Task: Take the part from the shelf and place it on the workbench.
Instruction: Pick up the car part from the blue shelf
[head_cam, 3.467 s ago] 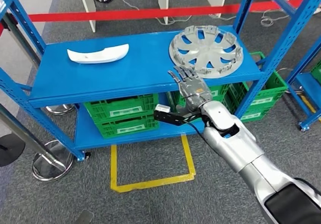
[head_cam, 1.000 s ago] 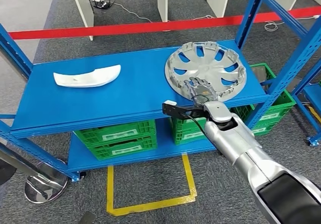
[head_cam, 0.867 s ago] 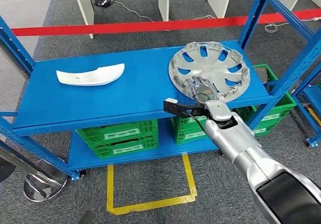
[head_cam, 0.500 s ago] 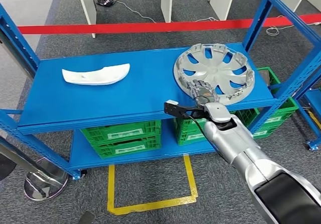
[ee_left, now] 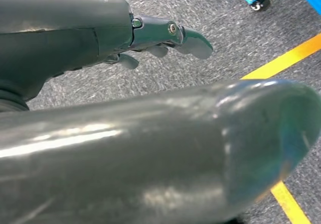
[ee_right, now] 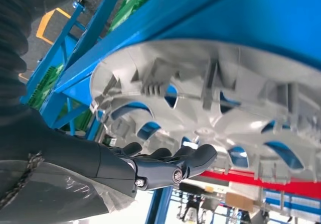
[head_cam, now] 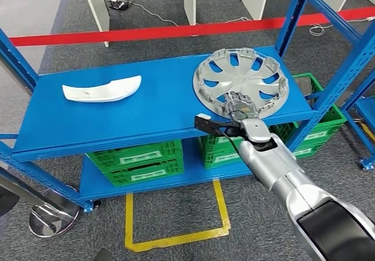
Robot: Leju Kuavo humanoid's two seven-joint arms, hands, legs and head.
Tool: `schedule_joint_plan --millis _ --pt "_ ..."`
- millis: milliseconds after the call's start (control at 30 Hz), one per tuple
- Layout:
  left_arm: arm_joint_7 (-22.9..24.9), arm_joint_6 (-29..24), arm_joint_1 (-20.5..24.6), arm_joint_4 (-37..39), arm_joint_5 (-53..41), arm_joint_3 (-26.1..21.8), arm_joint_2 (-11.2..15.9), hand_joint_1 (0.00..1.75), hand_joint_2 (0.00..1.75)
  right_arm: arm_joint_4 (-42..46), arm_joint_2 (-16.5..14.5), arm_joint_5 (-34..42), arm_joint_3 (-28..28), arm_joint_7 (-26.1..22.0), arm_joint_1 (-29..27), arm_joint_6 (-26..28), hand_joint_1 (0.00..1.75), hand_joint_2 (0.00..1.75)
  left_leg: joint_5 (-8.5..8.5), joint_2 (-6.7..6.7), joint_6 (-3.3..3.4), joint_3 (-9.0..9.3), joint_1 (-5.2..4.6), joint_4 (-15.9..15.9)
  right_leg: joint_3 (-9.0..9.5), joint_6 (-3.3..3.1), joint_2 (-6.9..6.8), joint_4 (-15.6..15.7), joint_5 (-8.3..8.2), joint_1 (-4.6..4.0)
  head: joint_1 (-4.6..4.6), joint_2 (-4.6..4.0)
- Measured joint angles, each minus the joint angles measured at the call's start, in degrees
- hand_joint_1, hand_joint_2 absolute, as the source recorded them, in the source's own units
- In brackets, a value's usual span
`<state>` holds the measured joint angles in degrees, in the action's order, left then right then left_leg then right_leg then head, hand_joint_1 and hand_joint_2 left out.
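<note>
A silver hubcap lies flat at the right end of the blue shelf, hollow side up. My right hand reaches over the shelf's front edge, and its fingers lie on the hubcap's near rim. In the right wrist view the hand has its fingers stretched out close to the ribbed hubcap, closed around nothing. A long white curved part lies at the shelf's left end. My left hand hangs over the carpet with loose fingers, holding nothing.
Green crates stand on the lower shelf, and another crate is behind the right post. A blue slanted upright rises just right of the hubcap. Red tape crosses behind the shelf. A yellow floor outline marks the carpet in front.
My right hand has moved from the shelf's front edge forward onto the hubcap's near rim. The camera has swayed slightly; hubcap and white part have stayed put.
</note>
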<state>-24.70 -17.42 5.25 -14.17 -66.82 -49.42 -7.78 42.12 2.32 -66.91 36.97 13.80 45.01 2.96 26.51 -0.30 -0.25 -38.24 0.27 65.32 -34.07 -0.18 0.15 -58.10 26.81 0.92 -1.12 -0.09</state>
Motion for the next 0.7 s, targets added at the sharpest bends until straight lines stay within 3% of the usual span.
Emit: schedule_joint_plan --millis 67,167,233,333,367,400,433,533,600,700 --pt "-0.01 -0.01 0.05 -0.01 0.07 0.01 0.02 0.00 0.00 0.00 -0.10 -0.08 -0.24 0.08 0.06 0.08 0.00 1.75 -1.72 -0.01 0.56 2.71 -0.21 -5.81 -0.04 0.40 0.06 -0.03 0.10 -0.16 -0.03 0.00" --pt "0.00 0.00 -0.04 0.01 0.09 0.01 -0.06 0.00 0.00 0.00 -0.14 -0.22 -0.45 0.16 -0.04 0.09 0.00 1.75 -1.53 -0.01 1.23 3.09 -0.26 -7.13 -0.28 1.30 0.04 0.18 0.13 -0.21 -0.07 0.00" --pt "0.00 -0.02 -0.07 0.00 0.10 0.00 -0.11 0.00 0.00 0.00 -0.16 -0.34 -0.66 0.19 0.06 0.11 0.00 1.75 -1.74 0.01 1.86 3.41 0.00 -7.64 -1.09 1.83 -0.01 -1.35 1.33 -0.20 -0.24 0.00" --pt "0.00 -0.04 0.03 0.00 0.15 0.00 -0.07 0.00 0.00 -0.06 -0.17 -0.59 -0.95 0.29 0.07 0.17 0.00 1.75 -1.72 0.03 2.42 3.61 0.06 -7.81 -6.11 2.22 -0.04 -11.59 5.97 -0.20 -0.55 0.00" --pt "0.00 -0.03 0.01 0.00 0.15 0.00 -0.10 0.00 0.00 -0.13 -0.17 -0.69 -0.98 0.33 -0.10 0.17 0.00 1.75 -1.67 0.03 2.47 3.63 0.03 -7.78 -7.82 2.28 -0.05 -14.77 6.85 -0.19 -0.55 0.00" --pt "0.00 -0.03 -0.03 0.01 0.15 0.00 -0.13 0.00 0.00 -0.20 -0.17 -0.81 -1.01 0.41 -0.26 0.17 0.00 1.75 -1.62 0.00 2.50 3.66 0.01 -7.75 -8.68 2.30 -0.05 -16.08 6.70 -0.20 -0.56 0.00" --pt "0.00 -0.02 -0.06 0.01 0.14 0.00 -0.16 0.00 0.00 -0.26 -0.16 -0.95 -1.08 0.50 -0.34 0.17 0.00 1.75 -1.55 -0.04 2.49 3.72 0.01 -7.69 -8.39 2.23 -0.06 -15.03 5.42 -0.21 -0.58 0.00" --pt "0.00 -0.02 -0.06 0.01 0.14 0.00 -0.24 0.00 0.00 -0.31 -0.18 -1.39 -1.41 0.95 0.03 0.39 0.00 1.75 -1.06 -0.18 2.03 3.88 -0.10 -7.25 -2.99 1.73 -0.11 -3.72 0.11 -0.28 -0.57 0.00" --pt "0.01 -0.01 -0.03 0.01 0.13 0.00 -0.25 0.00 0.00 -0.32 -0.27 -1.65 -1.53 1.24 0.25 0.73 0.00 1.75 -0.85 -0.17 1.53 3.79 -0.29 -7.01 -0.96 1.35 -0.04 -0.21 -0.40 -0.41 -0.53 0.00" --pt "0.02 0.01 -0.07 0.00 0.13 0.00 -0.30 0.00 0.00 -0.32 -0.32 -1.86 -1.85 1.50 0.29 0.99 0.00 1.75 -0.51 -0.12 0.72 3.75 -0.27 -6.83 -0.68 0.58 0.05 0.05 -0.42 -0.34 -0.48 0.00"
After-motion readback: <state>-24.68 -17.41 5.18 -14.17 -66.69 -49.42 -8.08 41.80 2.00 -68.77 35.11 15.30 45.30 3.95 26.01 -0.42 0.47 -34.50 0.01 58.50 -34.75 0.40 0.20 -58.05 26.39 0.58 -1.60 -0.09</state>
